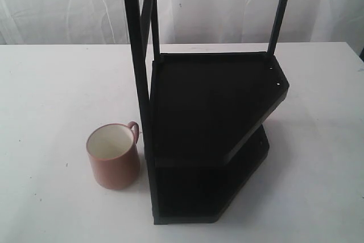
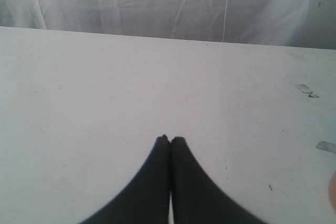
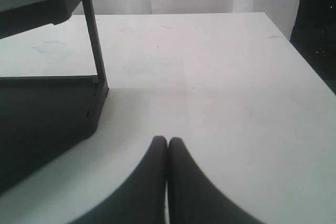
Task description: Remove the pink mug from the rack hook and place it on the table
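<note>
Exterior view: pink mug (image 1: 114, 156) stands upright on the bench (image 1: 45, 95), at 8 o'clock of the black shelf rack (image 1: 210, 112), with its handle at 1 o'clock, just beside the rack's post. Left tool (image 2: 170, 139) and right tool (image 3: 167, 140) are both pressed together and empty over bare bench. Judged risk: with the handle this near the post, a nudged rack or a passing tool could tip the mug.

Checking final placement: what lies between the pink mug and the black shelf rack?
Only a narrow strip of bare table, shown in the exterior view. The pink mug stands with its handle toward the shelf rack.
</note>
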You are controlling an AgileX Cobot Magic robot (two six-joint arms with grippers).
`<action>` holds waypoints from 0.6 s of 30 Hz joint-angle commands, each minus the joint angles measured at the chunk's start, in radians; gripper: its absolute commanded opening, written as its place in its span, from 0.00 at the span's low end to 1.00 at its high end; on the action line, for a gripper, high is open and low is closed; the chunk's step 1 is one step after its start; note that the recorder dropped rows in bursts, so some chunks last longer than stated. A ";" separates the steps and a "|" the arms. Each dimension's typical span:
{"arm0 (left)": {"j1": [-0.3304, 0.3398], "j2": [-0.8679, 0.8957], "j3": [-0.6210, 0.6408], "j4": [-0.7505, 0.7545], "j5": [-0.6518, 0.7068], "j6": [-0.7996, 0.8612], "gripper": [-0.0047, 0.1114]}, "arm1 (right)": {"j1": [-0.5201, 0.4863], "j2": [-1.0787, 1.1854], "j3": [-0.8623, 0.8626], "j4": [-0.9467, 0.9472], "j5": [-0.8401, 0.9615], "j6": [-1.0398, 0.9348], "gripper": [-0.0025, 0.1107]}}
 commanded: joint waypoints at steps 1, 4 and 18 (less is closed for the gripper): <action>0.003 0.000 0.003 -0.007 -0.013 -0.011 0.04 | 0.006 -0.007 0.002 -0.002 -0.003 0.000 0.02; 0.003 0.000 0.003 -0.007 -0.013 -0.011 0.04 | 0.006 -0.007 0.002 -0.002 -0.003 0.000 0.02; 0.003 0.000 0.003 -0.007 0.181 -0.011 0.04 | 0.006 -0.007 0.002 -0.002 -0.003 0.000 0.02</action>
